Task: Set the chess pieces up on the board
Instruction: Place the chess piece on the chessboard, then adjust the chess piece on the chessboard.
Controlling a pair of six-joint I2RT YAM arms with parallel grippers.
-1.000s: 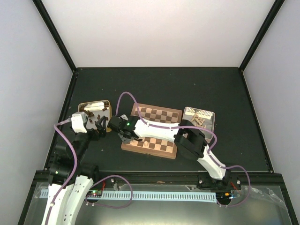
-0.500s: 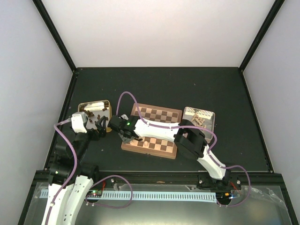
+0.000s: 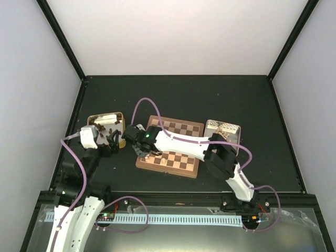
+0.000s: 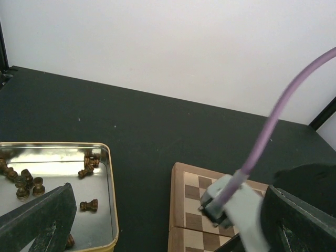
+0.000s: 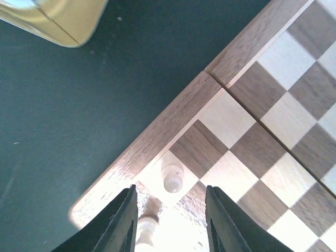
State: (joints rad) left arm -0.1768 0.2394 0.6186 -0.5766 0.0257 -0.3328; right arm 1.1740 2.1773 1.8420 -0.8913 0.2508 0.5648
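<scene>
The board lies mid-table; its left edge shows in the left wrist view. My right gripper hangs open and empty over the board's near left corner. A pale pawn stands on a light square between its fingers, and a second pale piece stands close to the left finger. My left gripper is open and empty beside the left tin, which holds dark brown pieces. Pale pieces lie in the right tin.
The left tin sits just left of the board, the right tin just right of it. The right arm and its purple cable stretch across the board. A corner of the left tin shows beside the board.
My right wrist has shifted a little to the right and farther over the board's left side. The left arm has not moved.
</scene>
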